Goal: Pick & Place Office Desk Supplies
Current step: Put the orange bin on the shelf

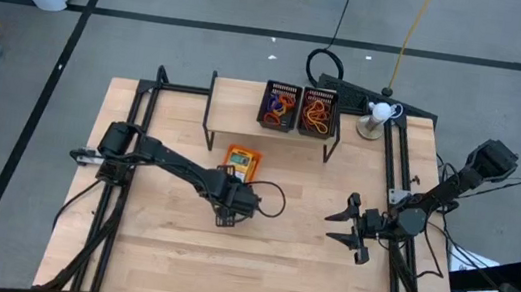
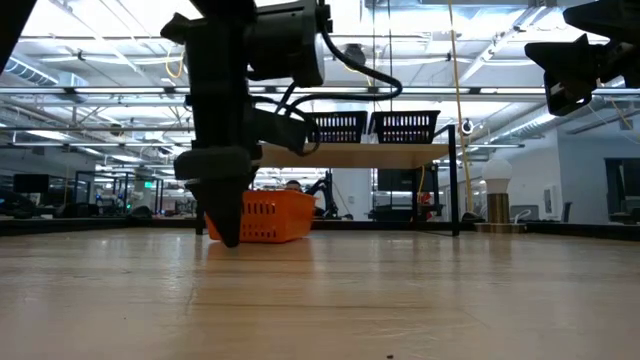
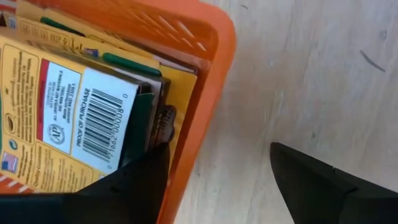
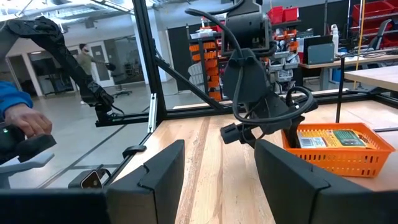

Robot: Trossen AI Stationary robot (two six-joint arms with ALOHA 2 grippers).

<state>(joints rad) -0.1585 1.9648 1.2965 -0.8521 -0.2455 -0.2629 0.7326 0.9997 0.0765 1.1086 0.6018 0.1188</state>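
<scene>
A: What sits on the left of the surface (image 1: 156, 253)?

B: The orange tray (image 1: 242, 161), with yellow-and-green crayon boxes (image 3: 68, 106) lying flat inside it. The left end effector (image 1: 229, 209) is at the tray's near edge, spread wide. In its wrist view one finger is inside the tray against the boxes and the other is outside over bare wood, so it straddles the orange wall without clenching.

A: And farther along?

B: Two black mesh trays (image 1: 299, 109) stand side by side on the wooden shelf riser (image 1: 246, 99), each holding a tangle of rubber-band loops (image 1: 316, 116), orange mostly, some purple in the left one.

A: The other arm?

B: The right end effector (image 1: 354, 231) hangs above the surface's right side, well apart from every tray, released and gripping nothing.
</scene>
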